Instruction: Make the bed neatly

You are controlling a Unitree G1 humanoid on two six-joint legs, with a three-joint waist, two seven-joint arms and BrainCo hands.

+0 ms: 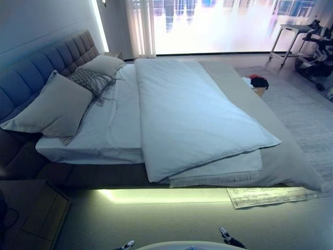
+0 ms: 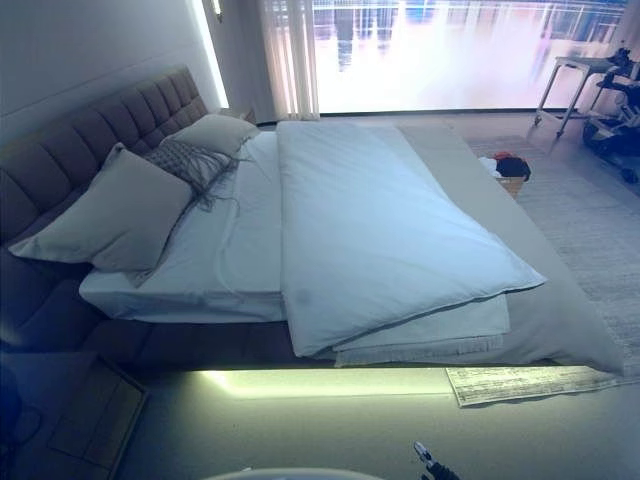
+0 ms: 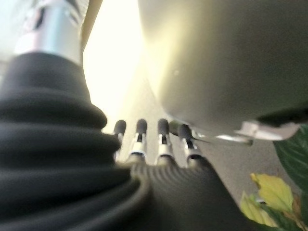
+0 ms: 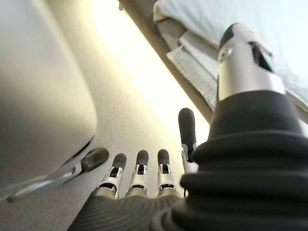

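The bed's white duvet (image 1: 192,120) lies askew across the mattress, its near corner hanging over the side edge on a fringed layer (image 1: 218,174). The white sheet (image 1: 119,120) is bare toward the headboard (image 1: 47,62). Two grey pillows (image 1: 57,109) (image 1: 104,65) and a fringed grey cushion (image 1: 93,80) lie at the head. A grey bedspread (image 1: 283,156) covers the foot end. My left hand (image 3: 154,154) and right hand (image 4: 144,178) hang low beside me over the floor, fingers straight, holding nothing. The duvet's edge also shows in the right wrist view (image 4: 192,14).
A dark nightstand (image 1: 36,208) stands at lower left. A lit strip (image 1: 166,195) runs under the bed, with a pale mat (image 1: 270,195) on the floor. A basket of clothes (image 1: 256,83), a rug (image 1: 312,114) and a small table (image 1: 291,36) are beyond the bed.
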